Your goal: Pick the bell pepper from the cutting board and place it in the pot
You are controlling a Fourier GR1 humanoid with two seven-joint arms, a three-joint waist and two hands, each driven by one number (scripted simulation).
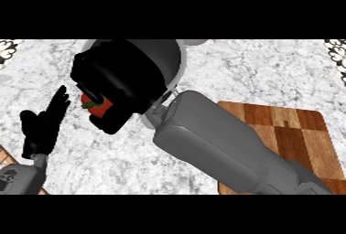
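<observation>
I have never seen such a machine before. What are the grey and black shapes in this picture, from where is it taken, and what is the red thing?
The picture is taken from the robot's head, looking steeply down at a marble counter. The grey shapes are the robot's forearms; each ends in a black hand. The right hand has reached across to the pot, a grey round vessel, and its fingers curl round the red bell pepper, held at the pot's edge. The left hand rests open at the left, fingers up. The wooden cutting board lies at the right, partly hidden by the right forearm.
</observation>
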